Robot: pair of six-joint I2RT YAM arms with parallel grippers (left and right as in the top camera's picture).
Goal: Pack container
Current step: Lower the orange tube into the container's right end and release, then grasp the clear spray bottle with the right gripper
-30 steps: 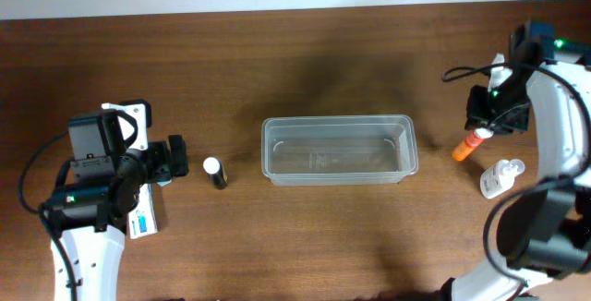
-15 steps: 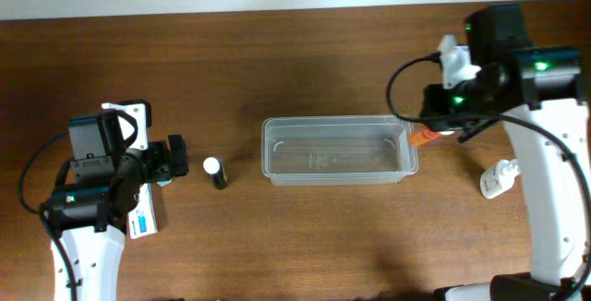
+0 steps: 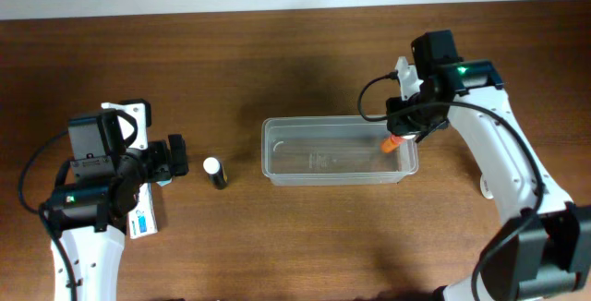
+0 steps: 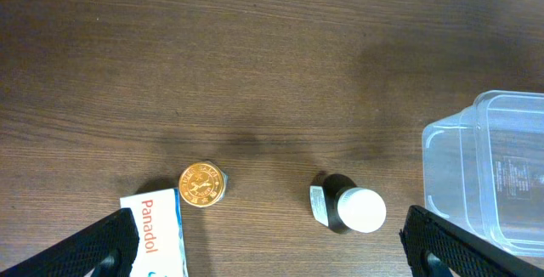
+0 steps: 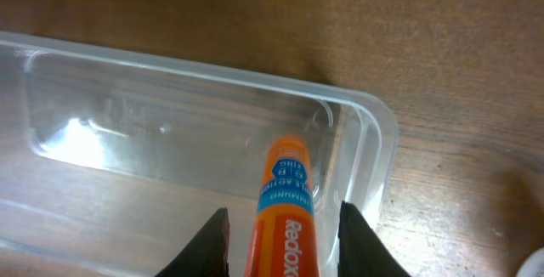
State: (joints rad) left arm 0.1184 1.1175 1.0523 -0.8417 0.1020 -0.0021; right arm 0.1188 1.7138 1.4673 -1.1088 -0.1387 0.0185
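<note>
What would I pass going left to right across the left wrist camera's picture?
Panadol box → small round gold tin → dark bottle with a white cap → clear plastic container, cut off by the right edge.

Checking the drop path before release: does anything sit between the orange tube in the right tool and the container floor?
Nothing visible. The right tool holds the orange tube over one end of the container, which has no lid on. The floor below the tube is bare.
</note>
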